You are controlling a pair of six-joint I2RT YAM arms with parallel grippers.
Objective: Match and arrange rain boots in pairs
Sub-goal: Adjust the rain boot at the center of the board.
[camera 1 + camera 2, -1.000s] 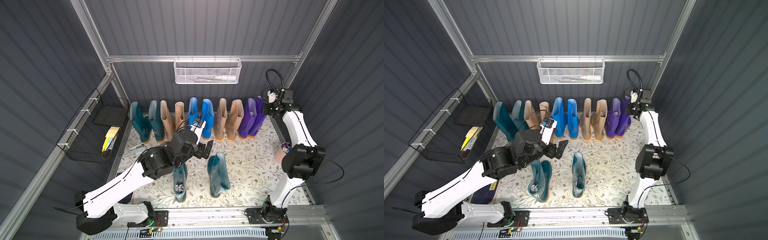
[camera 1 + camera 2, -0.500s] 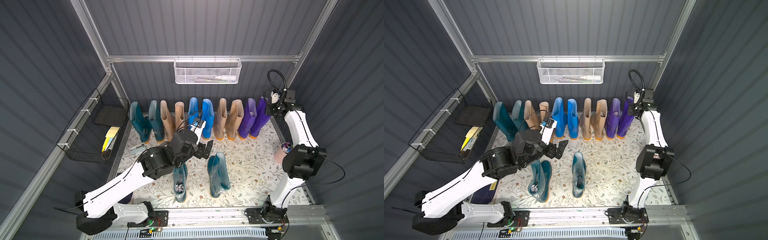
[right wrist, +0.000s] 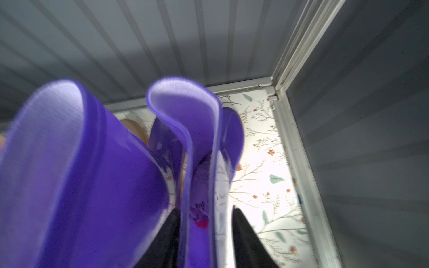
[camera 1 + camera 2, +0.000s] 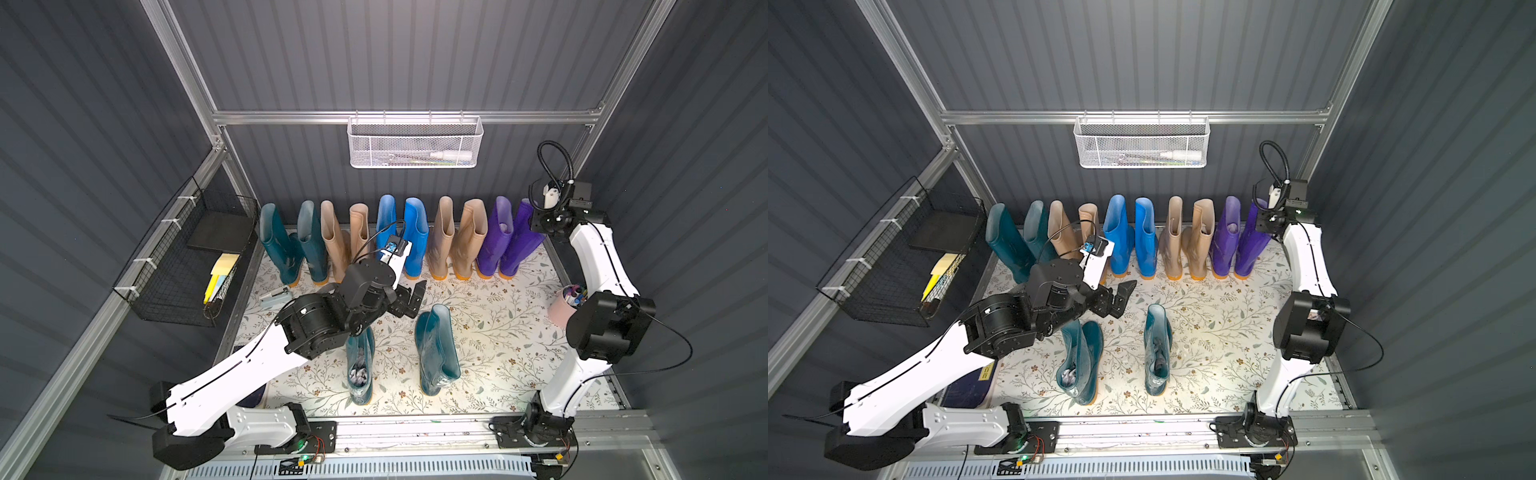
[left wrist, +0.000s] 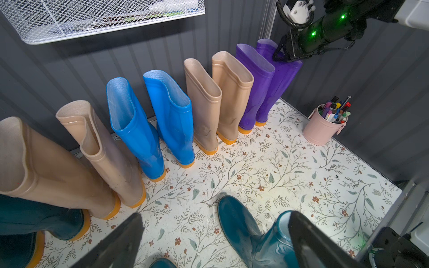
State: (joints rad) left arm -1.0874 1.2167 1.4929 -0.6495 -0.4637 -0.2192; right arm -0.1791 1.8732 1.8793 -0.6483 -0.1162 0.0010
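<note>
Ten rain boots stand in a row along the back wall: two dark teal (image 4: 278,245), two beige (image 4: 332,241), two bright blue (image 4: 415,237), two beige (image 4: 469,237), two purple (image 4: 496,237). Two more teal boots (image 4: 359,365) (image 4: 436,353) stand apart on the floor in front. My right gripper (image 3: 205,210) is open and straddles the shaft rim of the rightmost purple boot (image 3: 202,130); one finger is against the wall and the other stands off it. My left gripper (image 4: 411,299) hangs open above the floor between the two front teal boots, holding nothing.
A white mesh basket (image 4: 413,143) hangs on the back wall and a black wire basket (image 4: 187,257) on the left wall. A pink cup of pens (image 5: 322,130) stands at the right wall. A small grey object (image 4: 274,297) lies on the floral mat (image 4: 498,332).
My right gripper's jaws have opened off the rightmost purple boot's rim, and that boot now stands beside its partner. The left arm has not moved.
</note>
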